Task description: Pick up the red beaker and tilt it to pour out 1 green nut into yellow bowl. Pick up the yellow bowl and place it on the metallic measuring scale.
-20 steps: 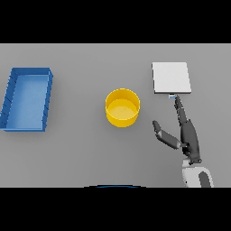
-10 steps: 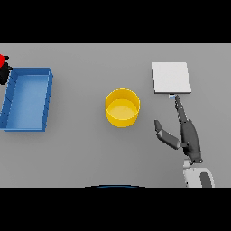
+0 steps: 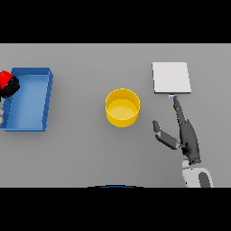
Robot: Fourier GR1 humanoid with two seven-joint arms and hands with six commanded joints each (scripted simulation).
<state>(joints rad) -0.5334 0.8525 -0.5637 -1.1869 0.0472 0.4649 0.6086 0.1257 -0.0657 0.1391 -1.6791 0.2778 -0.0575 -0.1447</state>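
The grey table (image 3: 81,153) carries a blue tray (image 3: 45,97) at far left, a metallic measuring scale (image 3: 171,76) at upper right and the yellow bowl (image 3: 122,107) between them. The right hand (image 3: 187,137) rests flat near the scale, fingers straight, thumb spread, holding nothing. The left hand (image 3: 11,85) at the left edge appears curled around the red beaker (image 3: 4,78). To pour well, it should carry the beaker level over the bowl's middle, then tip slowly so only 1 nut drops.
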